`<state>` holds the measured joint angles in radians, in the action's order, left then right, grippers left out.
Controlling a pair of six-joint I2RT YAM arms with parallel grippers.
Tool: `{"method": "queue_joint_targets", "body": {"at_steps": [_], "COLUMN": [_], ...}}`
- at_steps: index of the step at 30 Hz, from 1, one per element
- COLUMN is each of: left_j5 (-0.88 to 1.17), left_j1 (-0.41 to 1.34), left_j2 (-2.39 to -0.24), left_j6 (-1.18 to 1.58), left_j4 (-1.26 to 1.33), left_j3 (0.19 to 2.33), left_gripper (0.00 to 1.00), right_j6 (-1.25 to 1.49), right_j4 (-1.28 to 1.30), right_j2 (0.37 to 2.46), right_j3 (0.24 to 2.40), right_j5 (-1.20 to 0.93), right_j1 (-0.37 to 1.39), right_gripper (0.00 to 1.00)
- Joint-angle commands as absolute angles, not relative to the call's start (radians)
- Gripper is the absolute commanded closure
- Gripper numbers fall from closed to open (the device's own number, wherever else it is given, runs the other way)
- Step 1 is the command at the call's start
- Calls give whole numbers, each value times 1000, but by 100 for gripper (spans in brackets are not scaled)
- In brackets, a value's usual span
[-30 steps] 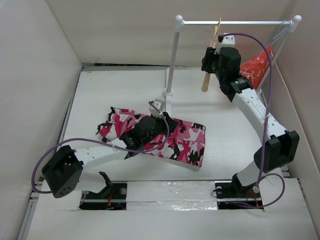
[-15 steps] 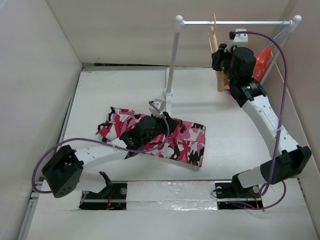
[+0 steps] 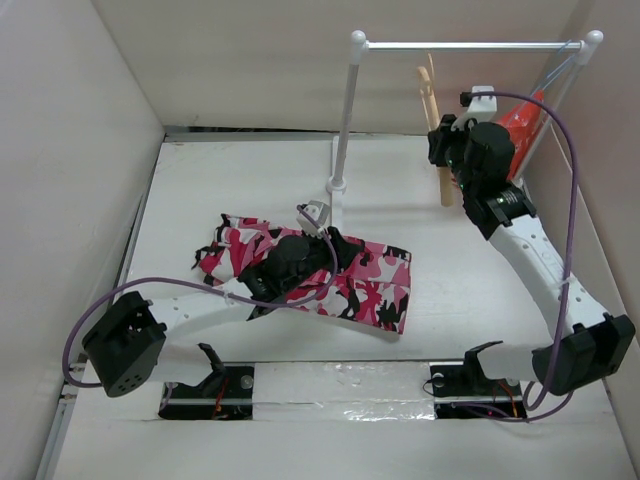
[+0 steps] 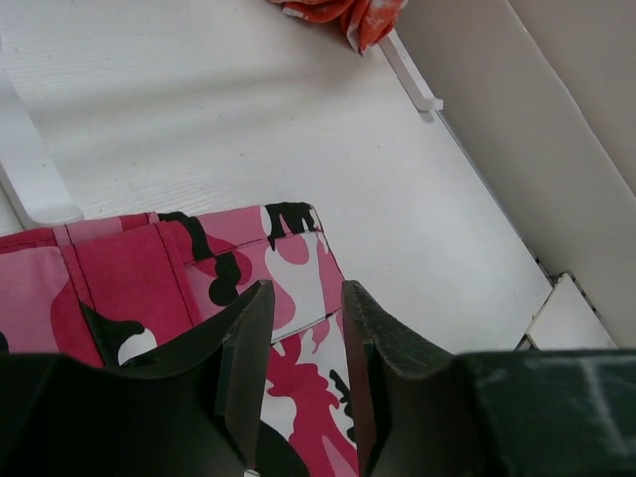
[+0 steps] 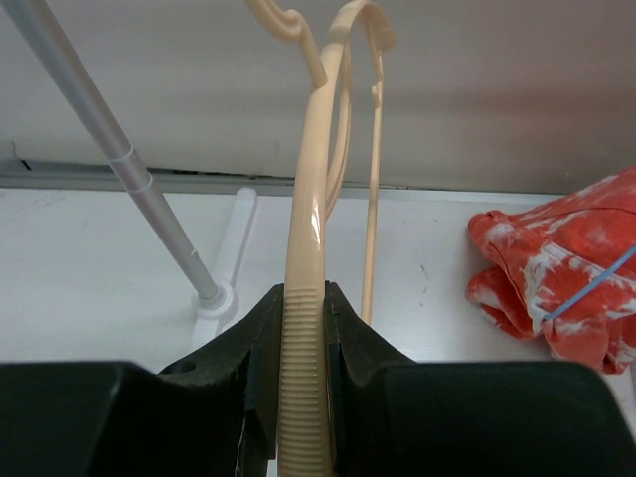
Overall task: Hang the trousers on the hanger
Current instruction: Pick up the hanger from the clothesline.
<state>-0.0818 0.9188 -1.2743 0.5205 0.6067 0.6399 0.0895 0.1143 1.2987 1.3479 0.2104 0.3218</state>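
Your right gripper (image 5: 303, 310) has its jaws clamped hard on the hanger (image 5: 302, 229). They pinch the ribbed lower stretch of its pale plastic arm, with no gap on either side. The hanger stands almost upright in that grip, hook uppermost, just under the white rail (image 3: 470, 45) near its left half. You cannot tell from these views whether the hook touches the rail. The red-orange cloth (image 5: 556, 268) hangs bunched from the rail's right end, just beside the gripper.

Your left gripper (image 4: 305, 298) has its jaws only a narrow slot apart, and printed cloth shows flat through the gap with nothing visibly pinched. It sits well above the trousers (image 3: 370, 285), and the fingertips (image 4: 256, 308) do not press the fabric. The trousers lie spread on the table (image 3: 200, 190) on the near side of the rail. Their far edge reaches close to the base of the rail's left post (image 3: 345, 120), well apart from the hanger.
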Motion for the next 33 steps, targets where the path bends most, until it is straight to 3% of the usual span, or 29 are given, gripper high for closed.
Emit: {"method": "queue_joint_targets", "body": {"at_steps": [1,10,17,33], "left_j5": [-58,-15,-55,-179], "left_j1": [914,914,959,1022], "left_j2": [-1221,-1212,-1346,-1772], "left_j6": [500,528,523,500], "left_j4": [683,706,604,410], "left_j3": [618,676,900,1380], "left_gripper": [69,61,58,51], "right_j6": [63,121,186,238], "right_j4": [11,-40,-19,12], "right_j2": [1214,991,827,700], "right_j3": [1304,927,668,443], "right_j5": [219,264,287,256], "right_j1": [319,405,457,486], "right_gripper": [100,100,100,100]}}
